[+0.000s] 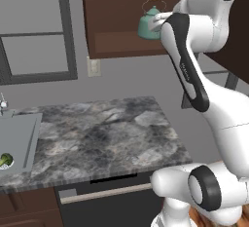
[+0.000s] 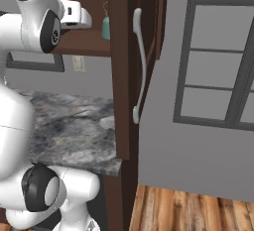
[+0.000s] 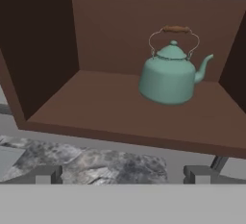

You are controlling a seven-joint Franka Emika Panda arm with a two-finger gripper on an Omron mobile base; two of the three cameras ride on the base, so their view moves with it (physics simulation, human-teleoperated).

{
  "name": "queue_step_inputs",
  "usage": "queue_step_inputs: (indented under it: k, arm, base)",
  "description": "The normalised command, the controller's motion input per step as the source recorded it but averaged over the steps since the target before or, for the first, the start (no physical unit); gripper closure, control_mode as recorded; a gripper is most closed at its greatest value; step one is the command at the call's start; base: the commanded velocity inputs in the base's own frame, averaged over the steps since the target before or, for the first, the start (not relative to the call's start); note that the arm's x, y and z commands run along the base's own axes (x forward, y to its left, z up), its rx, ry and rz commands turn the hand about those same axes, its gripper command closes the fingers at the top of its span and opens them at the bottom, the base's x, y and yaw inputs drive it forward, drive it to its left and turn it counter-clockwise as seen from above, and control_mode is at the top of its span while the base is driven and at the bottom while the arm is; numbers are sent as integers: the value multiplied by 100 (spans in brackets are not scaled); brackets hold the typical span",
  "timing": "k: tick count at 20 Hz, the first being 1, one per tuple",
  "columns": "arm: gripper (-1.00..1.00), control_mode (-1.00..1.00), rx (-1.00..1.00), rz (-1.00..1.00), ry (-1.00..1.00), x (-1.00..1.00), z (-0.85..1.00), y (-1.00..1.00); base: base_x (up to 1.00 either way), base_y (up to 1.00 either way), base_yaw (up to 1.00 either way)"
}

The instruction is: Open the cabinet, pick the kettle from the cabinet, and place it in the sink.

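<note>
The cabinet stands open, its dark brown shelf bare except for the kettle. The teal kettle sits upright toward the right of the shelf, thin arched handle up and spout pointing right. My gripper is open in front of the shelf edge, a short way from the kettle, with nothing between its fingertips. From the left base view the kettle shows just left of my hand. The cabinet door is swung out, its long silver handle facing right. The sink lies at the far left.
A grey marbled counter runs below the cabinet. A small green broccoli piece lies in the sink. A wall outlet sits under the cabinet. Windows flank the scene, and the open door juts out on the right.
</note>
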Motion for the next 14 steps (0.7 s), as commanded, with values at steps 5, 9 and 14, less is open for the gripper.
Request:
queue_step_inputs:
  k: [5, 9, 14]
  arm:
    - [-100, -100, 0, -2, -3, 30, 0, 0]
    - [-100, -100, 0, -3, 0, 33, 4, 0]
    - [-100, -100, 0, -3, -5, 34, 10, 0]
  base:
    - [0, 0, 0]
    - [0, 0, 0]
    - [0, 0, 0]
